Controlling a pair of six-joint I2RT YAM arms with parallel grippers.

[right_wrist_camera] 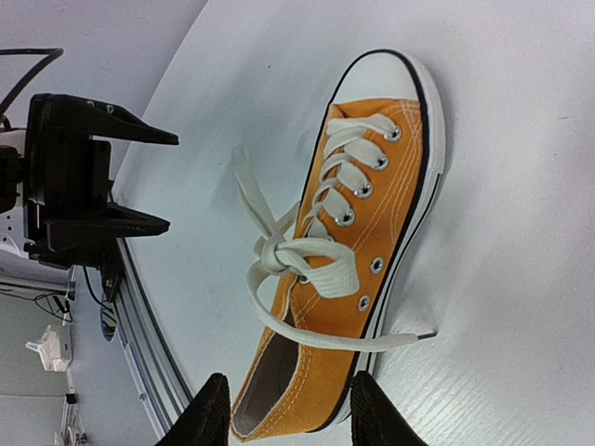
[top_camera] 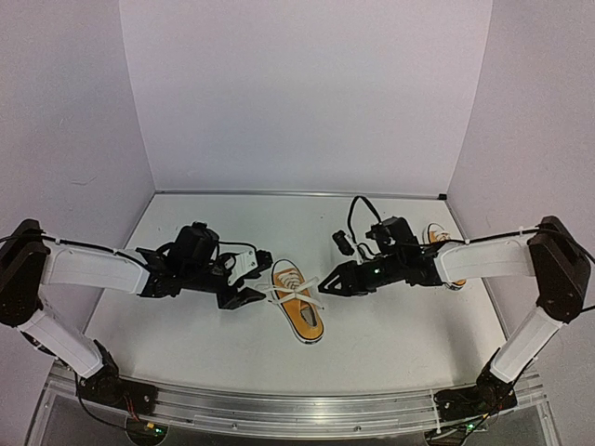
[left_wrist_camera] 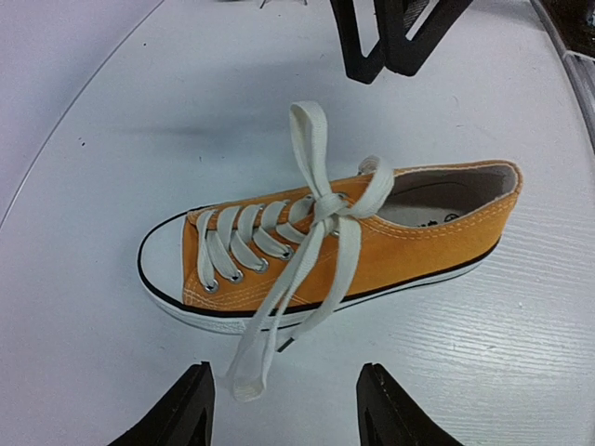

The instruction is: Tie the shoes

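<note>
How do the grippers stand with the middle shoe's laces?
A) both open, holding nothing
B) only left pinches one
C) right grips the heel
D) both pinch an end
A: left gripper and right gripper gape open, the laces lying loose across the shoe.

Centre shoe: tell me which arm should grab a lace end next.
Left, probably. A loose lace end lies on the table right at the mouth of the open left gripper. The open right gripper is beside the shoe, clear of the heel.
</note>
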